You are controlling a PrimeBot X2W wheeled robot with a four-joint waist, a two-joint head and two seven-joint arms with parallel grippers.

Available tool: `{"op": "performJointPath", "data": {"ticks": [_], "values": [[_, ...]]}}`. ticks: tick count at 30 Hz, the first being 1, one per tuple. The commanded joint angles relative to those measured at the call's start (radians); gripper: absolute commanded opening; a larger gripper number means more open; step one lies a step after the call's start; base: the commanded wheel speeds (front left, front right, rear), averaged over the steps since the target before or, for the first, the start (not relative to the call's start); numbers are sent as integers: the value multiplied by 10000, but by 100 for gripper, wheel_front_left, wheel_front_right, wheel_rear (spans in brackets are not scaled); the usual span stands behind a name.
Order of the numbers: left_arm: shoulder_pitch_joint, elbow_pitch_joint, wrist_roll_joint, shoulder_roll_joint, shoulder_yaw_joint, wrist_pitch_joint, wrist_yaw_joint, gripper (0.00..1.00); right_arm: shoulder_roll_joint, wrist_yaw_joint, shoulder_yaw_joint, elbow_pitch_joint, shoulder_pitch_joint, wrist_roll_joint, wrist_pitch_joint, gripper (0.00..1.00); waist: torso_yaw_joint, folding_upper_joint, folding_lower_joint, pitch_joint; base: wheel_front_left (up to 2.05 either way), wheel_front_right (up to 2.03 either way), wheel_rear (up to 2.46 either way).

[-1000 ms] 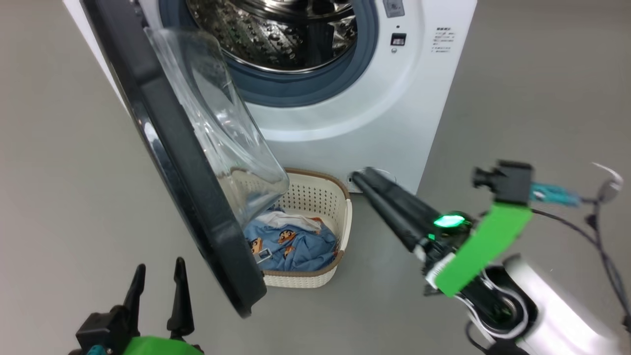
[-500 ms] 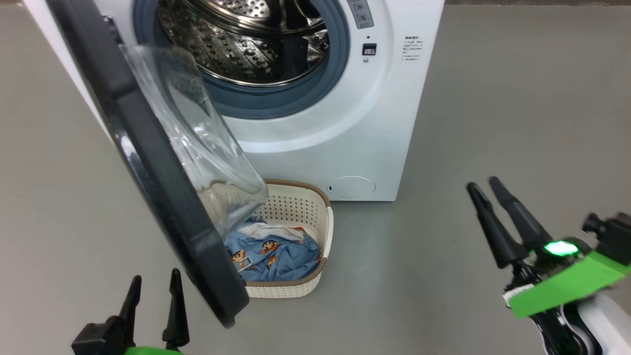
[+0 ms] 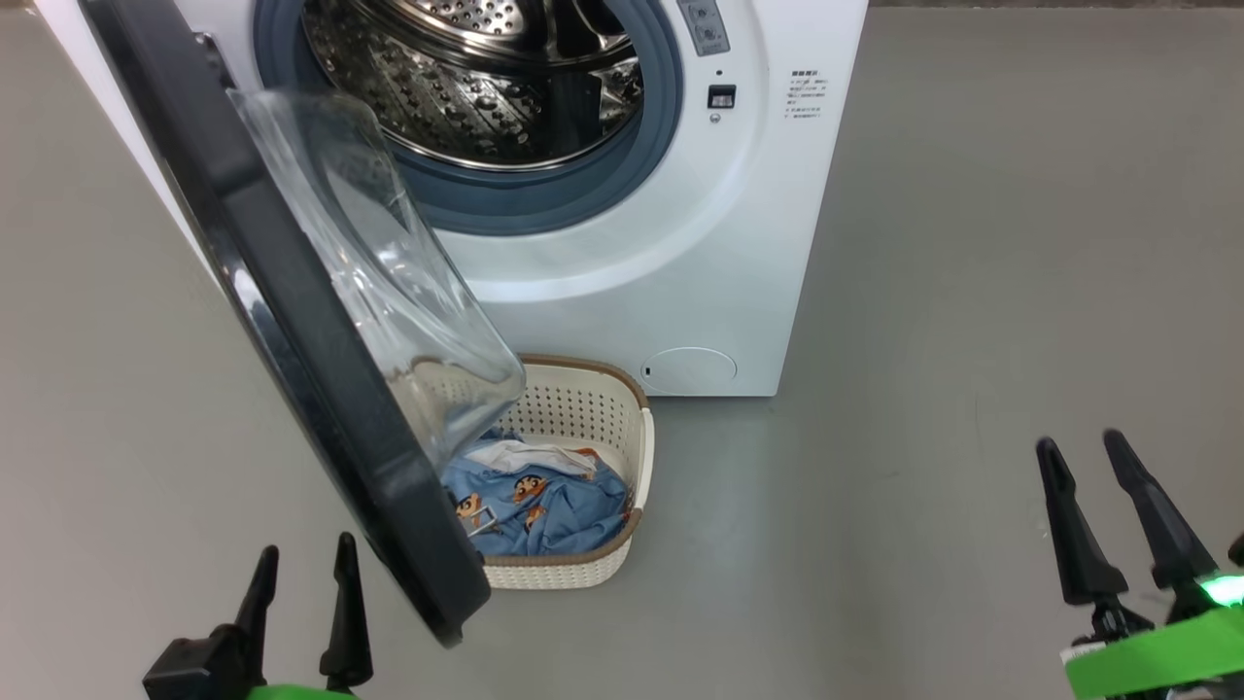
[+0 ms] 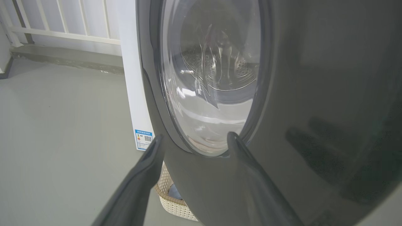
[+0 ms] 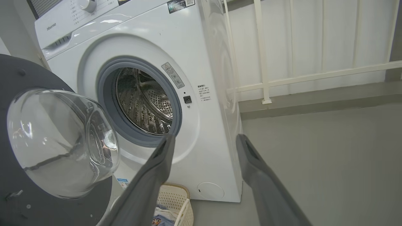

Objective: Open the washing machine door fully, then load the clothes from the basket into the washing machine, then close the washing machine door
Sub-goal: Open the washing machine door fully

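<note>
The white washing machine (image 3: 622, 292) stands ahead with its steel drum (image 3: 486, 87) exposed. Its black-rimmed door (image 3: 292, 321) hangs open to the left, the glass bowl (image 3: 389, 282) bulging over the basket. The cream basket (image 3: 583, 428) sits on the floor before the machine, holding the light blue cartoon-print clothes (image 3: 544, 501). My left gripper (image 3: 301, 564) is open at the lower left, just outside the door; in the left wrist view its fingers (image 4: 147, 169) frame the door's outer face (image 4: 298, 110). My right gripper (image 3: 1079, 452) is open at the lower right, empty, well clear of the machine (image 5: 201, 110).
Grey floor (image 3: 972, 292) spreads to the right of the machine. A white railing (image 5: 314, 75) runs along the wall behind it. The open door (image 5: 37, 157) overhangs the left part of the basket (image 5: 176, 197).
My right arm has pulled back from the machine's lower front to the lower right, fingers now pointing up. The camera shifted too. The door and basket stayed put.
</note>
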Motion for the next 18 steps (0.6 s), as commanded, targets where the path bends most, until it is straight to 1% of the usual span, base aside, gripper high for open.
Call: {"op": "performJointPath", "data": {"ticks": [1,9,12,18], "values": [[-249,-161,114,129,349,-63,-55,100,-40,29,-66,-163,144,-429,-117,100,21,0,0,-49,0,0,0],[-133,-76,268,129,509,-63,-218,100,809,29,-1263,-171,759,-2118,-118,100,48,0,0,-249,0,0,0],[-89,-47,296,129,546,-63,-266,100,1179,29,-1772,-124,962,-2477,-118,100,61,0,0,-301,0,0,0],[-18,-7,276,129,545,-63,-315,100,1887,29,-2727,416,1248,-3092,-118,100,116,0,0,-424,0,0,0]]}}
